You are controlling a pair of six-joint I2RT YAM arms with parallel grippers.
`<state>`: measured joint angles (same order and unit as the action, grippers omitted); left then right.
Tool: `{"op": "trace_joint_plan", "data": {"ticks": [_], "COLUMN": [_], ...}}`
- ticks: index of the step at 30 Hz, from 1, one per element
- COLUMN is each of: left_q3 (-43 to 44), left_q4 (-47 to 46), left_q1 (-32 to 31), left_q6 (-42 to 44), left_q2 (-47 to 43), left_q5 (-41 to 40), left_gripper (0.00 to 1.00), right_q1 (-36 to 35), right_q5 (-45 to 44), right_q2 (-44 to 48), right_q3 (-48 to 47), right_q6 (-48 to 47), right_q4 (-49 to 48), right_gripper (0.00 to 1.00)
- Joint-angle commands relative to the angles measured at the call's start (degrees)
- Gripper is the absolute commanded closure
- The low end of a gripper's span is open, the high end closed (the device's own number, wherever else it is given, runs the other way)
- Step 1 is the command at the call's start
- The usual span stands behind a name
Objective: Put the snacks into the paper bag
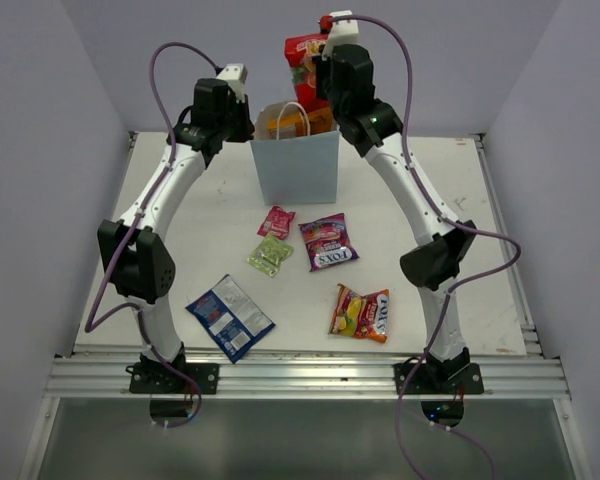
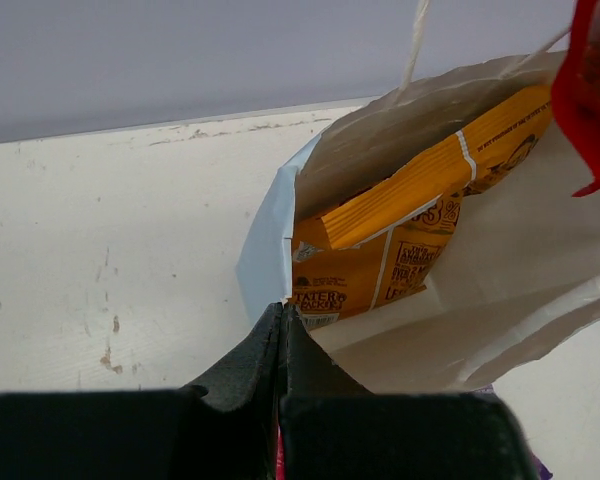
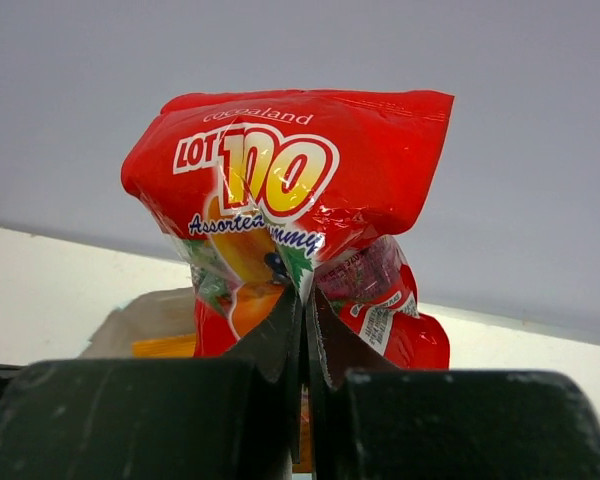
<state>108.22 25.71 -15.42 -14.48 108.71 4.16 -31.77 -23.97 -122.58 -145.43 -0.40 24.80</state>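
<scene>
The pale blue paper bag (image 1: 297, 167) stands upright at the back of the table with an orange chip bag (image 1: 292, 122) inside it. My left gripper (image 1: 242, 125) is shut on the bag's left rim. In the left wrist view its tips (image 2: 282, 312) meet at the rim corner of the paper bag (image 2: 520, 270), with the orange chip bag (image 2: 410, 220) beyond. My right gripper (image 1: 320, 72) hangs above the bag's mouth, shut on a red candy bag (image 1: 304, 62). The right wrist view shows its tips (image 3: 307, 292) pinching the red candy bag (image 3: 290, 170).
On the table in front of the bag lie a pink sachet (image 1: 276, 221), a green sachet (image 1: 270, 254), a purple candy bag (image 1: 328, 241), a yellow-red candy bag (image 1: 361, 313) and a blue-white packet (image 1: 229, 317). Grey walls close the sides and back.
</scene>
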Motion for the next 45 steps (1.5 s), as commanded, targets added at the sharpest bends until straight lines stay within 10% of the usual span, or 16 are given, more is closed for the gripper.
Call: {"op": "trace_joint_plan", "data": {"ticks": [1, 16, 21, 29, 45], "left_q3": [1.46, 0.67, -0.21, -1.7, -2.05], "left_q4": [-1.19, -2.25, -2.6, -3.48, -3.3], "left_q1": [0.21, -0.49, -0.93, -1.28, -1.63], "left_q6": [-1.51, -3.1, -3.54, -3.71, -2.48], "left_q2": [0.63, -0.07, -0.6, -1.3, -2.27], "left_q5": [1.9, 2.6, 2.34, 1.72, 2.43], "left_gripper": [1.0, 1.0, 1.0, 1.0, 1.0], "right_q1": [0.3, 0.3, 0.3, 0.3, 0.22], "right_q5": [3.74, 14.02, 15.26, 15.27, 29.32], "right_q2": [2.79, 10.35, 12.45, 26.31, 48.31], "right_q3": [-2.6, 22.37, 20.45, 22.88, 81.68], "right_q6": [4.88, 12.01, 10.52, 5.69, 12.96], "right_q4": [-13.37, -6.61, -4.5, -0.1, 24.07], "right_gripper": [1.0, 0.98, 0.29, 0.23, 0.24]}}
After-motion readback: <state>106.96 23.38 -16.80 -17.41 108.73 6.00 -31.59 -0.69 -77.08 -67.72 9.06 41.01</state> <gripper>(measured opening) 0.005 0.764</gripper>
